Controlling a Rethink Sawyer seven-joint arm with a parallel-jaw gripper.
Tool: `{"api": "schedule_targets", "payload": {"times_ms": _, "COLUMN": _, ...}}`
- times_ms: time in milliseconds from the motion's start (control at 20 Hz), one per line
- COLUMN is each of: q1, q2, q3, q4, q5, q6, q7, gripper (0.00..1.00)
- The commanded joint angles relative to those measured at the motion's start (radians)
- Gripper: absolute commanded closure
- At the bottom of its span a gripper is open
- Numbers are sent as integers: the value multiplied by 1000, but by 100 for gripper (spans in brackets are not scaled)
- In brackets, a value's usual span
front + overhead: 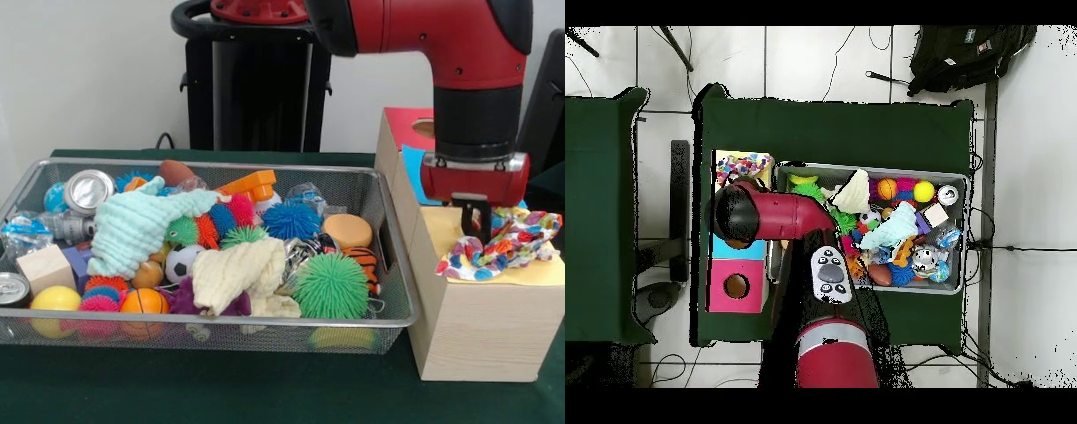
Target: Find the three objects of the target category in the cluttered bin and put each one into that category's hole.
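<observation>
A colourful patterned cloth (505,243) (743,166) lies bunched on the yellow top section (547,272) of the wooden box (477,329). My gripper (481,231) hangs slightly tilted over it, its tip at the cloth's left part. In the wire bin (212,323) (960,180), a mint-green cloth (132,228) (891,230) lies on the left-hand toys. A cream cloth (240,276) (853,192) lies near the front middle. In the overhead view the arm's end (737,214) hides the gripper.
The box also has a red section with a round hole (424,128) (737,287) and a blue section (413,168) (735,249). The bin is packed with spiky balls, sports balls, cans, a wooden block and an orange disc (347,230).
</observation>
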Motion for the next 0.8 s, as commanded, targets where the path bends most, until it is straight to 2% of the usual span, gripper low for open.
{"api": "schedule_targets", "payload": {"times_ms": 50, "q1": -58, "q2": -126, "q3": -31, "q4": 57, "q5": -22, "q6": 308, "q7": 8, "gripper": 100}}
{"api": "schedule_targets", "payload": {"times_ms": 350, "q1": -78, "q2": -168, "q3": -16, "q4": 25, "q5": -28, "q6": 395, "q7": 2, "gripper": 100}}
{"api": "schedule_targets", "payload": {"times_ms": 800, "q1": -92, "q2": -202, "q3": 9, "q4": -4, "q5": -39, "q6": 457, "q7": 4, "gripper": 100}}
